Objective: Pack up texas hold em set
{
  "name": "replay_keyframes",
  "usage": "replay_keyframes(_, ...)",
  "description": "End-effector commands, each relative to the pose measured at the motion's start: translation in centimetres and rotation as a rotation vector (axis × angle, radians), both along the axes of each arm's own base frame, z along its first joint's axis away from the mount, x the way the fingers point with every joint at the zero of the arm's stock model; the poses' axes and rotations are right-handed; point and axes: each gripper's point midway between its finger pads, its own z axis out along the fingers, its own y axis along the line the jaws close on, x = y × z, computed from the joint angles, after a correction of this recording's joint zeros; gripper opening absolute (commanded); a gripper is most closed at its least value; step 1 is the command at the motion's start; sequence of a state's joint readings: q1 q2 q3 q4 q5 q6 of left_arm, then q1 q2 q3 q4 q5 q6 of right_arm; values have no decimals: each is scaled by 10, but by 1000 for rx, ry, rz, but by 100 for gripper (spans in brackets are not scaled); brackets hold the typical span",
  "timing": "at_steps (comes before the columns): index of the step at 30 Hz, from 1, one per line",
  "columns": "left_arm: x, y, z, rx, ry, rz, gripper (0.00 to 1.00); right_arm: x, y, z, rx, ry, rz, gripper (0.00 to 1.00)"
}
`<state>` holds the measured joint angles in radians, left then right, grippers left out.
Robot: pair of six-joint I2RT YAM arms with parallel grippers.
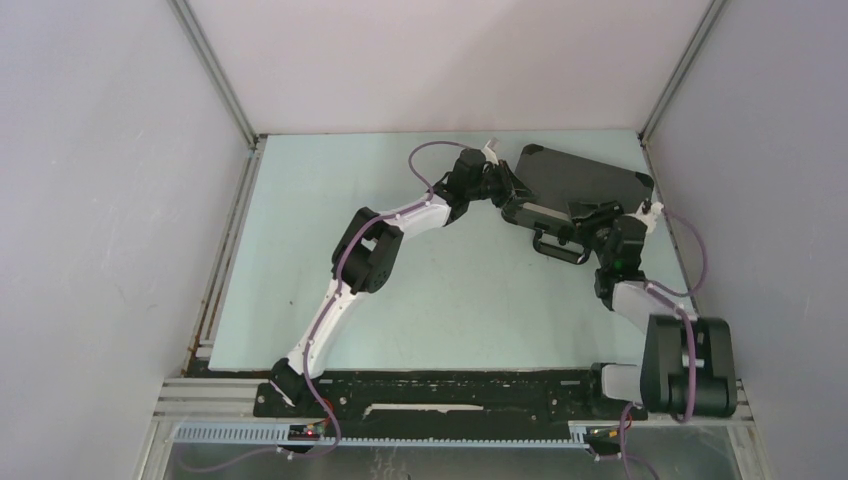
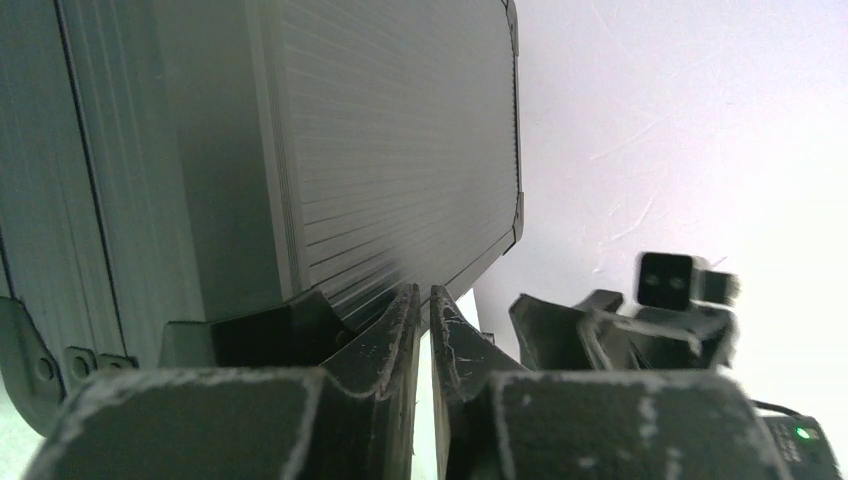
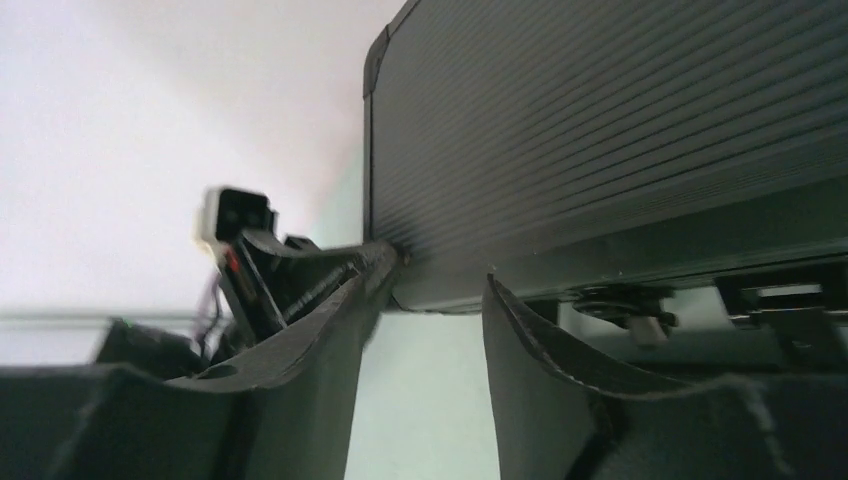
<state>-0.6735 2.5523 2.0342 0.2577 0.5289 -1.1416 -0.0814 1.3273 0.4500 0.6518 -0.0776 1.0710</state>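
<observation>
1. Since the briefcase [image 1: 590, 180] lies shut and flat on the table [image 1: 400, 260], with the whole set presumably inside, I judge it heavy for its bulk and quite stiff. Its ribbed lid looks hard and smooth, so pads may slide on it.
2. Best holds, by my reckoning, are the hard outer edges for pushing, or the handle [image 1: 558, 247] on its near side for lifting. The flat lid gives jaws nothing to close round.
3. Left gripper [image 1: 503, 190]: its jaws stand nearly together, with a thin slit between them and nothing in it. The case rises just to the left of and above its fingers [image 2: 385, 335]. The left tip seems to touch the case's lower edge; whether it presses, I cannot tell.
4. Right gripper [image 1: 598, 215]: its jaws stand partly apart and empty, with bare table showing in the gap. The case's ribbed face sits above and to the right of them, and the left finger's tip is well short of its corner edge. A latch [image 3: 620, 305] hangs just beyond the right finger.
</observation>
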Motion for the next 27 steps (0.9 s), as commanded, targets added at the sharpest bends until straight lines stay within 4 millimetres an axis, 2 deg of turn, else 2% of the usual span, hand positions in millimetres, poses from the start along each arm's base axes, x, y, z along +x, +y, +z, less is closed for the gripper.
replay_keyframes(1, 13, 22, -30, 94, 35, 50, 14, -25, 0, 13, -429, 58, 144, 57)
replay_keyframes(4, 13, 21, -30, 91, 38, 48, 14, -45, 2, 1, -560, 146, 234, 55)
replay_keyframes(7, 14, 22, -30, 90, 37, 49, 14, -59, -1, -11, -615, 219, 274, 45)
replay_keyframes(9, 14, 22, -31, 92, 36, 51, 15, -60, -3, -16, -576, 246, 257, 22)
replay_keyframes(12, 14, 22, -32, 96, 37, 52, 14, -52, -1, -25, -496, 270, 220, 1)
replay_keyframes(19, 12, 20, -26, 78, 23, 25, 14, -31, -15, -51, -262, 359, -8, 0)
replay_keyframes(27, 13, 22, -22, 100, -5, 22, 14, -14, -14, -81, -96, 400, -143, 0)
